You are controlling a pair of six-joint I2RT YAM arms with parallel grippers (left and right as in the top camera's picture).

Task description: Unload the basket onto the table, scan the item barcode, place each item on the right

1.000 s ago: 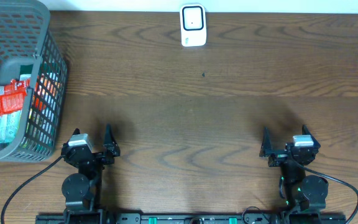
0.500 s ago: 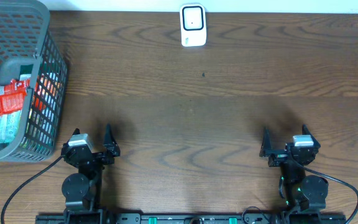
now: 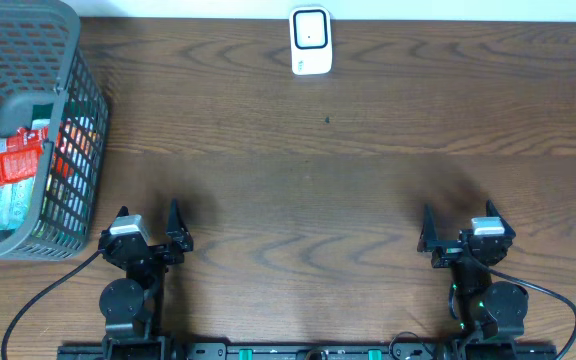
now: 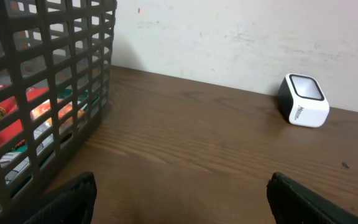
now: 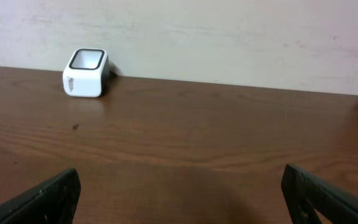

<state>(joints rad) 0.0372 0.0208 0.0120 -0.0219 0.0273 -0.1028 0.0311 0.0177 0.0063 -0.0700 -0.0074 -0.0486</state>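
A dark wooden table runs up to a pale, scuffed wall. The grey mesh basket stands at the table's left edge, upright, its open top facing the overhead camera.

Inside the basket a red packet with white print lies flat on top of the pile. Under it, on the side nearer the arms, a pale green and white packet shows. Through the basket's right wall more red, orange and green wrapping can be seen pressed against the mesh; how many items make up that pile cannot be told. A grey band curves across the inside above the packets; whether it is a folded handle is unclear.

The white barcode scanner sits well to the right of the basket, at the far edge of the table by the wall, its dark-framed window turned upward.

The left gripper rests just off the basket's near right corner, apart from it, with its jaws spread wide and nothing between them. The right gripper is far to the right of the basket, past the scanner's line, jaws likewise fully apart and holding nothing. Both point toward the wall. Black cables trail from the grippers toward the near edge.
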